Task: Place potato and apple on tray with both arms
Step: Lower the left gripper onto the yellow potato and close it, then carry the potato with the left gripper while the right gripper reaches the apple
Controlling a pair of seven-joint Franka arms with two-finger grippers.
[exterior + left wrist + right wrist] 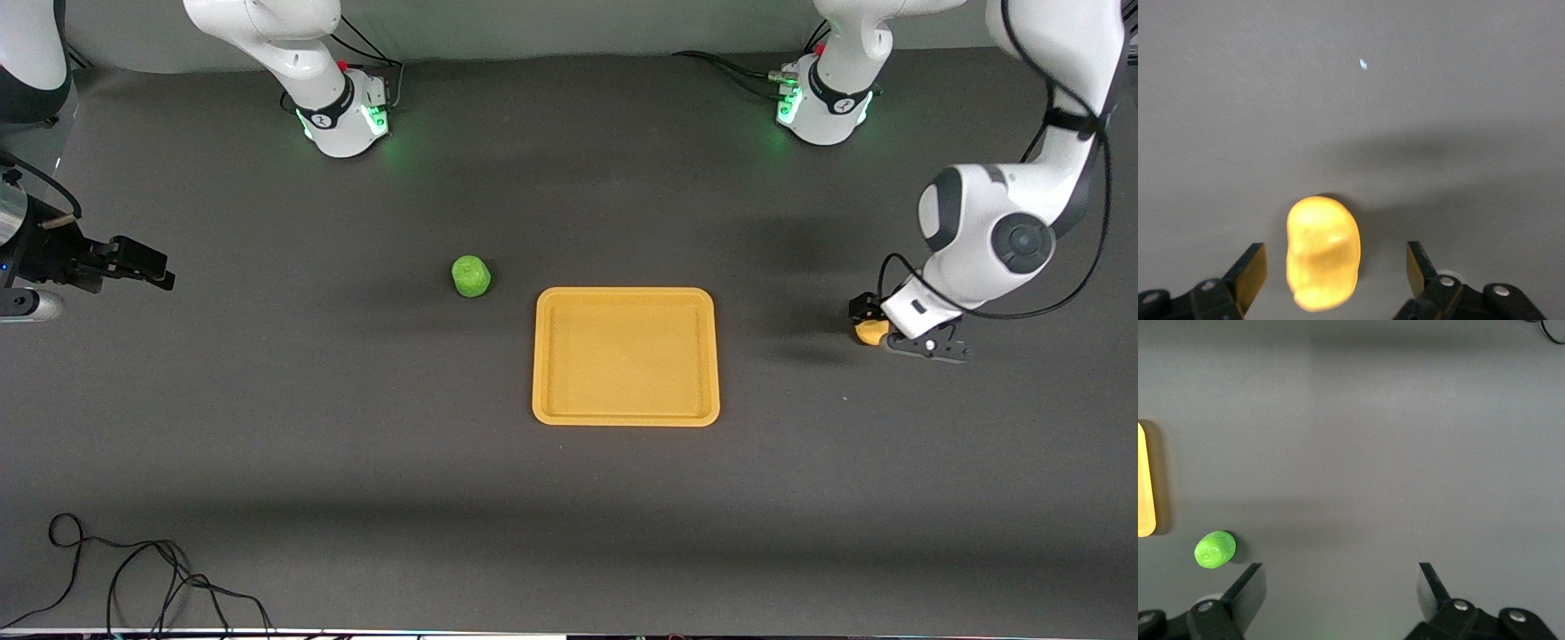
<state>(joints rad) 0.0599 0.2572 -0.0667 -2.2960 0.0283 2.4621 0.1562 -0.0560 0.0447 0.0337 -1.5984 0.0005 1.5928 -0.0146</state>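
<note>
The small yellow-orange lumpy oblong potato lay on the dark grey matte table toward the left arm's end, well apart from the tray, and the left wrist view showed it sitting between the two black fingers of the left gripper, which stood apart on either side of it with a gap showing on each side, not touching it. In the front view that left gripper was above the potato, at the end of the white jointed left arm that bent down from the table's edge. The flat yellow-orange rectangular tray with rounded corners and a low raised rim lay near the middle of the table with nothing in it. The small bright green roundish apple rested on the table just beside the tray's corner toward the right arm's end, slightly farther from the front camera than the tray. The right gripper hung over the right arm's end of the table, well apart from the apple; the right wrist view showed its fingers spread wide with only bare table between them, the apple and the tray's edge off to one side.
</note>
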